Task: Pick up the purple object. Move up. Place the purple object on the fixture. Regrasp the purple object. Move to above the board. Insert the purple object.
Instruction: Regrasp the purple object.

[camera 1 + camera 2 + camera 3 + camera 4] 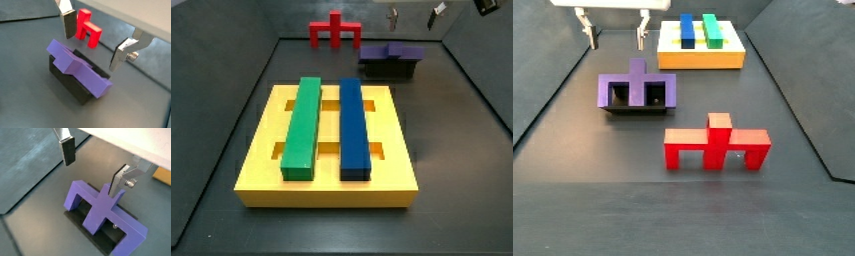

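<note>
Robot test cell in a lab, not a home or shop. Floor (pixel 225 150) is a plain dark grey sheet, boxed in by dark grey walls (pixel 472 60) that slope up on the sides in both side views. Contents are bare test props only: a yellow board (pixel 325 185) with slots, carrying a green bar (pixel 301 128) and a blue bar (pixel 354 128); a red piece (pixel 716 143) standing alone; a purple object (pixel 637 90) lying on a small black fixture (pixel 389 68). The gripper (pixel 616 33), silver plates with dark pads, hangs spread wide above the fixture. Blocks are plain, solid-coloured shapes with no markings.
</note>
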